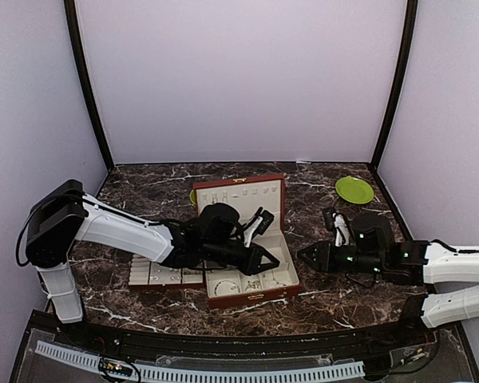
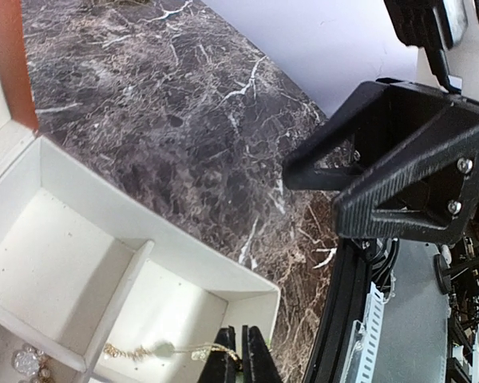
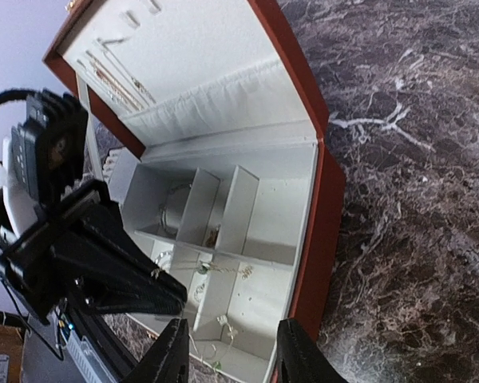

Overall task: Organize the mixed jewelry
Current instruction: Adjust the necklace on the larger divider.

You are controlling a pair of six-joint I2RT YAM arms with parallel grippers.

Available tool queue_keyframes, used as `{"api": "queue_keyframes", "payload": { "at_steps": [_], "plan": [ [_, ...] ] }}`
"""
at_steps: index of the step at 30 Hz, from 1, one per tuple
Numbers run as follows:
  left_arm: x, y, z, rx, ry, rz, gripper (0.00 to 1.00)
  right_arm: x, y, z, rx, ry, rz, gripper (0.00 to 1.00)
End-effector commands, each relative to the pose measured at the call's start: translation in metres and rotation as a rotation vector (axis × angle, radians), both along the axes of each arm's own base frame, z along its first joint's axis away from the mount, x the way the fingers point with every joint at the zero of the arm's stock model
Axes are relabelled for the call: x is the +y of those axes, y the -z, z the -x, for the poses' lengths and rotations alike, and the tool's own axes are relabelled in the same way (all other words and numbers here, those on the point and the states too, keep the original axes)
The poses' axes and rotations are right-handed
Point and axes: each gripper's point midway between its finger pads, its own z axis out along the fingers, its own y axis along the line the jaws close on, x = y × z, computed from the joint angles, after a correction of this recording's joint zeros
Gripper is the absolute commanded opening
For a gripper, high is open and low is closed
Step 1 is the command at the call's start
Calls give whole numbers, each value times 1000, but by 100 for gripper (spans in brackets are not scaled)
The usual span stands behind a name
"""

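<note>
**Sorting well under way, not yet finished**

Inside the open red-brown box (image 1: 255,297), mid-bench (image 1: 335,303): mixed jewelry (image 1: 251,281) already shared out over several cream compartments. Among it, a fine chain (image 2: 156,349) with a small bead in a corner compartment of the box, a sparkly cluster (image 2: 25,361) one compartment over, a pale hoop (image 1: 223,286) toward the box's front wall, and tiny bits (image 3: 223,322) close by. More thin strands (image 3: 112,80) fixed on the inside of the box lid (image 1: 239,195).

Over the box, reaching in from its left: left pincer (image 2: 239,343), fingers pressed together right at the chain's end. Cannot tell whether truly pinching the chain or only touching it.

Just right of the box and aimed at it: right pincer (image 3: 231,335), fingers apart, carrying nothing.

Judged as more than half done. Probably still to do: settling the chain, and perhaps using the bare compartment beside it.

Against the box's left side, a flat cream tray (image 1: 154,274), contents too small to make out. No loose pieces made out on the bench around the box. Behind and to the right of the box, a lime-green plate (image 1: 354,189), holding nothing visible.
</note>
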Motion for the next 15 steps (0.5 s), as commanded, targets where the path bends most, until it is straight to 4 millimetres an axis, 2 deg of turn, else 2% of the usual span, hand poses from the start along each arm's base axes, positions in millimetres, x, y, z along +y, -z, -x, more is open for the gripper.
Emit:
{"api": "queue_keyframes", "payload": {
  "at_steps": [1,8,15],
  "plan": [
    [7,-13,0,0,-18,23,0,14,1,17,-44,-147,-10,37],
    [9,-20,-1,-11,-30,36,0,37,19,25,-18,-252,61,34],
    [13,-28,0,-22,-38,51,0,55,25,24,-17,-286,63,34]
  ]
}}
